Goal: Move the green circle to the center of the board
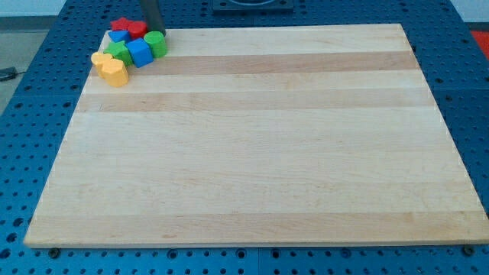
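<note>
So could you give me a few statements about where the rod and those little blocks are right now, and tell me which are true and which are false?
1. All the blocks sit bunched in the board's top-left corner. True.
2. My tip stands at the view's top side of the green circle. True.
3. The green circle already lies at the board's centre. False: it is in the corner cluster.
4. The yellow blocks lie at the cluster's lower left. True.
5. A blue block sits alone at the view's right edge. False: it is right beside the green circle.
</note>
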`<state>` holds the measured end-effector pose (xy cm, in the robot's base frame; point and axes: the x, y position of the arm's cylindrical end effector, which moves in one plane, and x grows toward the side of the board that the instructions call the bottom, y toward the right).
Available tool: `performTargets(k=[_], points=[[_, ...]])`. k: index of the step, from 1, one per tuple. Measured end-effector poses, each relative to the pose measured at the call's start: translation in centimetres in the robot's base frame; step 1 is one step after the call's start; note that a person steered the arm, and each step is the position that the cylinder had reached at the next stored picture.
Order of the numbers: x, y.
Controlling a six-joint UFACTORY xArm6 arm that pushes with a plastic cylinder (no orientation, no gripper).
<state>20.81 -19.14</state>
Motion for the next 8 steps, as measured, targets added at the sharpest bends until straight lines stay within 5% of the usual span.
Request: performTargets(k=[4, 8], points=[[2.2, -1.7], [9.0, 8.2]])
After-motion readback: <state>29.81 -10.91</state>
